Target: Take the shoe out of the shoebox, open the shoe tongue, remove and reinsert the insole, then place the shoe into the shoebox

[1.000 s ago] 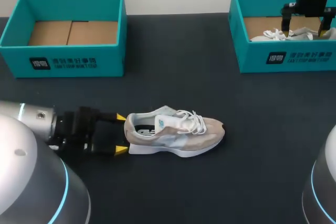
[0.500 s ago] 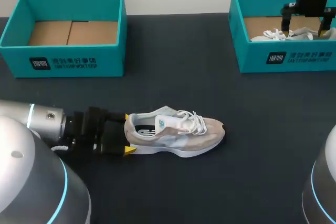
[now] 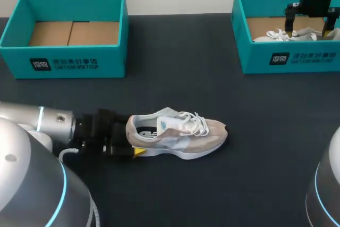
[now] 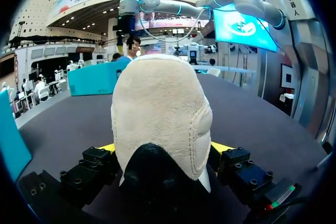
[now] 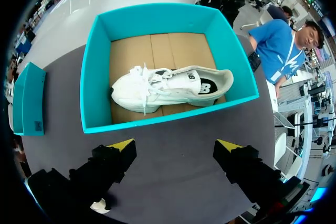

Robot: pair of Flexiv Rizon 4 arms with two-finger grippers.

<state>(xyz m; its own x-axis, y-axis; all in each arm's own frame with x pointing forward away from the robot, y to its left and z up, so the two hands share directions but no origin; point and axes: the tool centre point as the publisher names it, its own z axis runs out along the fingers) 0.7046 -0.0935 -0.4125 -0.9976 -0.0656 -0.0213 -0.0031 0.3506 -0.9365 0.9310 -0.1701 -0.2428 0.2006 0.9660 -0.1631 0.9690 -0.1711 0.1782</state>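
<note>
A beige and white sneaker (image 3: pixel 178 134) lies on its sole on the dark table, toe to the right. My left gripper (image 3: pixel 132 135) stands open with its fingers on either side of the heel. In the left wrist view the padded heel (image 4: pixel 160 114) fills the space between the two yellow tips, and the gripper (image 4: pixel 164 148) is open around it. My right gripper (image 3: pixel 307 33) hangs open above the right teal shoebox (image 3: pixel 289 59). Ahead of the open right gripper (image 5: pixel 176 148), a white sneaker (image 5: pixel 168 87) lies on its sole inside that box (image 5: pixel 168 120).
An empty teal shoebox (image 3: pixel 69 59) with a cardboard floor stands at the back left. The dark table (image 3: pixel 186 73) lies bare between the two boxes and in front of the shoe.
My left gripper has slid right along the table until its open fingers straddle the shoe's heel. The shoe and the right arm have not moved.
</note>
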